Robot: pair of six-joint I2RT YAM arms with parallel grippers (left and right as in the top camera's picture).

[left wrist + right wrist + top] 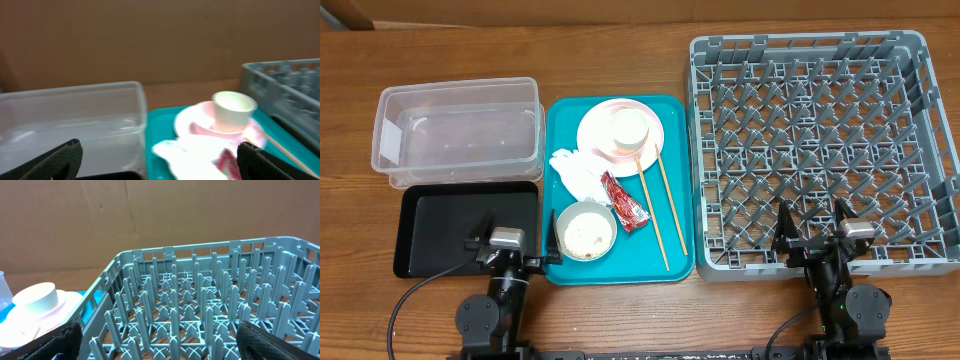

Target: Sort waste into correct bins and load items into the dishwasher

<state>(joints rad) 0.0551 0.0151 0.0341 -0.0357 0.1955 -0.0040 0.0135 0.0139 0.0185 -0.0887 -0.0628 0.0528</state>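
Left hand (517, 240), right hand (814, 228): raised, wide open

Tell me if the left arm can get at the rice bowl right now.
Probably yes. The left gripper stands open right beside the rice bowl, with the low rim of the teal tray well below it and nothing covering the bowl.

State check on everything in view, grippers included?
left gripper: open, empty
right gripper: open, empty
clear tub: empty
black tray: empty
dish rack: empty
teal tray: holds everything below
plate: cup on it
cup: on plate
bowl: rice inside
napkin: crumpled
wrapper: lying between napkin and chopsticks
chopsticks: lying side by side
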